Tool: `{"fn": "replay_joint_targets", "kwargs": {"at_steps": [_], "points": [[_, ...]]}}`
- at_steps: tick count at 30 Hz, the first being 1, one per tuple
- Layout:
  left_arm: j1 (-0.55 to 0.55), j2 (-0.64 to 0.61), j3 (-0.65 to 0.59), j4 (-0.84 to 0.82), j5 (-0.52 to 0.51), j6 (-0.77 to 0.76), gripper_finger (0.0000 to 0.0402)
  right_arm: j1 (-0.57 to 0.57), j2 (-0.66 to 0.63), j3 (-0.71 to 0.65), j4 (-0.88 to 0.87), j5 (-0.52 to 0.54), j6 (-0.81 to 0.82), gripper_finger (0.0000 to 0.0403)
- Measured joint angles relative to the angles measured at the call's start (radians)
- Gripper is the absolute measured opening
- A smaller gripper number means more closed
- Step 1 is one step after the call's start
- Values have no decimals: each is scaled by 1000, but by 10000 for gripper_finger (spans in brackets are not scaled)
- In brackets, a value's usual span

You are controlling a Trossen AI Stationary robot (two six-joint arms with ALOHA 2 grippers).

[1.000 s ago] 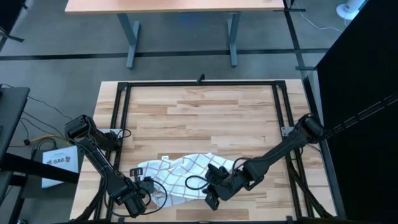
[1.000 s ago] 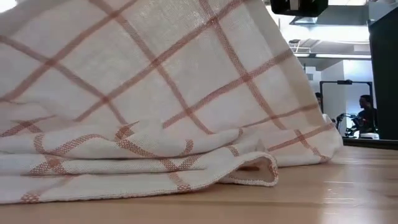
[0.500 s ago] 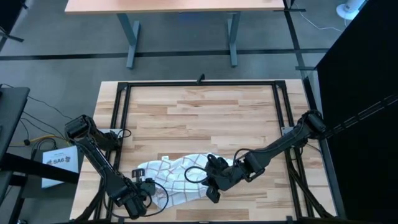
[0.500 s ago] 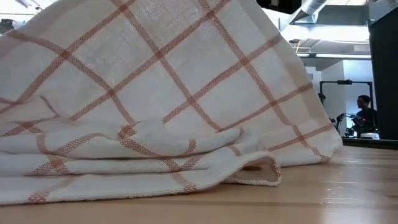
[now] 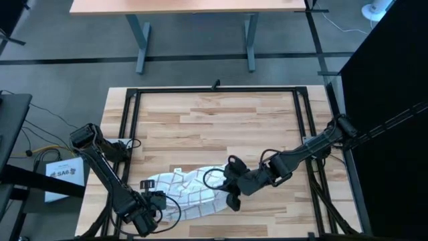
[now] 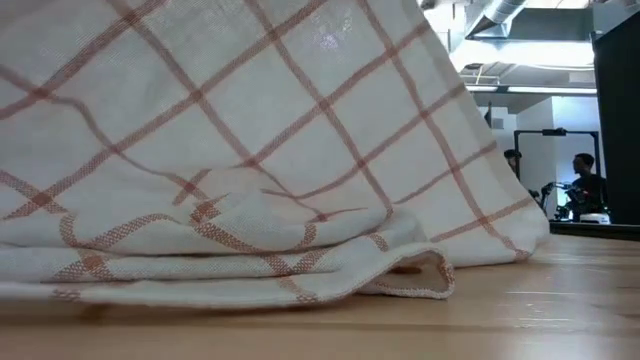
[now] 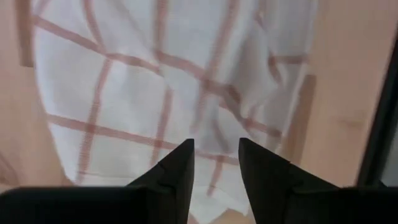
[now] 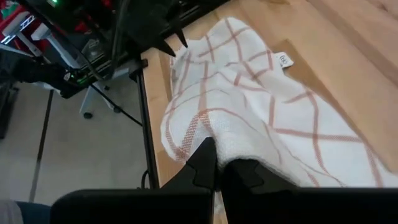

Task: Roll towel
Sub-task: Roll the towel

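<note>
The towel (image 5: 184,191), white with a grid of reddish-brown lines, lies bunched near the table's near edge, left of centre. In the low view the towel (image 6: 250,150) shows stacked folds on the wood and a sheet rising out of the picture's top. My right gripper (image 5: 233,197) is at the towel's right end, shut on cloth. My left gripper (image 5: 152,213) is at the towel's left near end. In its wrist view my left gripper (image 7: 216,149) stands open, with the towel (image 7: 155,81) spread beyond its fingertips and nothing seen between them. My right gripper pinches a raised fold of the towel (image 8: 214,132) between its two shut fingers, coming from the table's right at a slant downward. The cloth rises like a tent to the fingers. The rest of the towel (image 8: 249,81) slopes down onto the table.
A black frame rail (image 5: 214,89) runs round the wooden tabletop. A small white tag (image 5: 178,169) lies just beyond the towel. Bare wood (image 5: 214,127) fills the far half. A person (image 6: 585,185) stands far off in the room behind.
My right gripper has gone a little toward the far edge, carrying the towel's right end with it. That end has folded over toward the left, so the towel covers less of the table. Its left end has stayed where it was.
</note>
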Motion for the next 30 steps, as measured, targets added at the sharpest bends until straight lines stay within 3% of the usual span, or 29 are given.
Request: {"fn": "replay_joint_targets", "kwargs": {"at_steps": [17,30], "points": [[33,2,-11,128,7,-36,111,-13,-13,0,-54,0,-26,0],[-70,2,-11,138,56,-316,111,-19,-13,0,-73,0,-36,0]]}}
